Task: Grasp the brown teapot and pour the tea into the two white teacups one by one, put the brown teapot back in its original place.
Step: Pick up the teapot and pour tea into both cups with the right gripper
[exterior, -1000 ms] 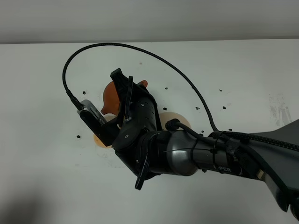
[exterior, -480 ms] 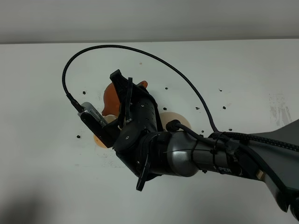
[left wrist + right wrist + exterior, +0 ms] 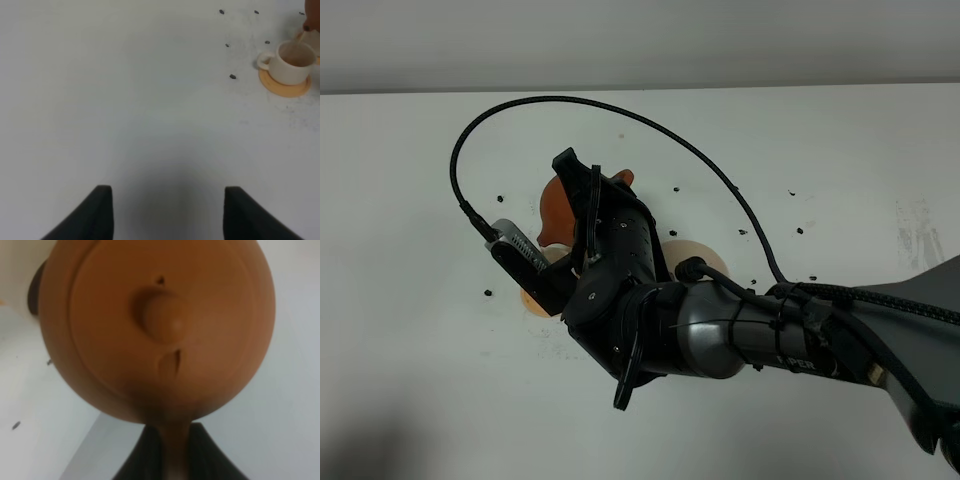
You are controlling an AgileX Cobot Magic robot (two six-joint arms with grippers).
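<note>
In the exterior high view my right gripper (image 3: pixel 582 200) reaches across to the left and holds the brown teapot (image 3: pixel 557 205) tilted above the table. The right wrist view is filled by the teapot (image 3: pixel 160 325), lid and knob facing the camera, with the gripper (image 3: pixel 172 452) shut on its straight handle. One white teacup (image 3: pixel 292 61) stands on an orange coaster (image 3: pixel 285 86); a thin stream of tea runs into it and brown tea shows inside. The other teacup is hidden behind the arm. The pale beige mat (image 3: pixel 705 256) lies bare, partly covered by the arm. My left gripper (image 3: pixel 167 212) is open over bare table.
The white table (image 3: pixel 410 200) carries small dark specks (image 3: pixel 233 76) around the cup. A black cable (image 3: pixel 520 105) arcs over the table behind the right arm. An orange coaster edge (image 3: pixel 532 302) shows under the wrist camera.
The right gripper and the teapot have shifted very slightly to the left. Nothing else differs.
</note>
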